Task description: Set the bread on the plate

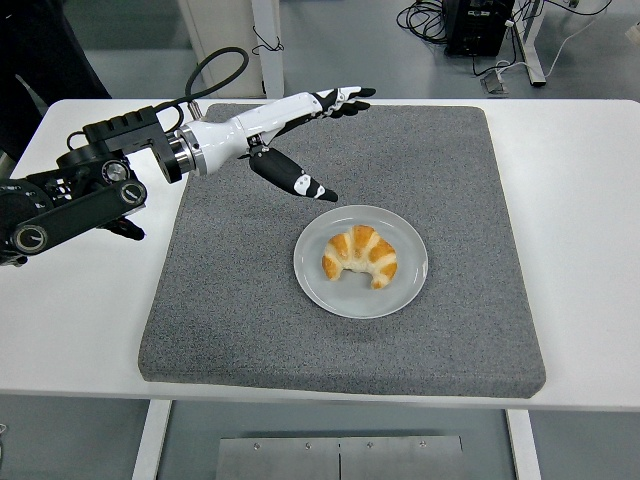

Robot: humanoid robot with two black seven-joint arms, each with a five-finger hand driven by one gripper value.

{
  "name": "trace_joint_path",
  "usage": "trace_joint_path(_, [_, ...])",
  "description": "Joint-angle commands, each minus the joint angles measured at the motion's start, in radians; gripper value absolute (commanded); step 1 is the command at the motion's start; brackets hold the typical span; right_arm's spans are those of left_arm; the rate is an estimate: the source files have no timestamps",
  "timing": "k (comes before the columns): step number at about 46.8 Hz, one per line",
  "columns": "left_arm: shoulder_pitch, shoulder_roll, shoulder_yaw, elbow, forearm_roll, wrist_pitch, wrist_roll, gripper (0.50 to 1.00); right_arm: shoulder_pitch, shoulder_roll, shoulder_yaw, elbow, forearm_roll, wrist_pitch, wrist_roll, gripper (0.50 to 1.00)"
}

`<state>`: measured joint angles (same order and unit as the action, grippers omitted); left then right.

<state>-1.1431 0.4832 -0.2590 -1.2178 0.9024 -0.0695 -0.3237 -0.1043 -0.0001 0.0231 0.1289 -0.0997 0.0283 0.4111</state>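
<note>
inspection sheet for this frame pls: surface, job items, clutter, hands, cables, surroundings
Surface: white table with a grey mat on it.
Job's things: croissant lies on the white plate, which sits on the mat.
Clutter: nothing seen.
Hands: left hand open, fingers spread, above the mat's far left part, apart from the plate; right hand not in view.
Cables: black cable loops up from the left arm's wrist; loose cables on the floor beyond the table.
Surroundings: grey floor, table legs and a dark box at the top.
</note>
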Motion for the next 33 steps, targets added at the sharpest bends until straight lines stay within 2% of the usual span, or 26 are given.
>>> trace_joint_path(1, [-0.001,0.003,-0.020,0.000,-0.042,0.002,0.002,0.990,0.000,0.000,0.000,0.000,0.000,0.001,0.000,1.000])
trace_joint_path(8, [-0.003,0.009,-0.083,0.009,-0.066,0.002,0.002,0.990,0.000,0.000,0.000,0.000,0.000,-0.001,0.000,1.000])
trace_joint_path(14, [0.035,-0.002,-0.123,0.050,-0.213,0.013,-0.005,0.992,0.000,0.000,0.000,0.000,0.000,-0.001,0.000,1.000])
trace_joint_path(22, [0.074,-0.008,-0.124,0.133,-0.359,0.019,-0.066,0.993,0.000,0.000,0.000,0.000,0.000,0.001,0.000,1.000])
trace_joint_path(33, [0.082,-0.103,-0.128,0.280,-0.550,0.063,-0.063,0.993,0.000,0.000,0.000,0.000,0.000,-0.001,0.000,1.000])
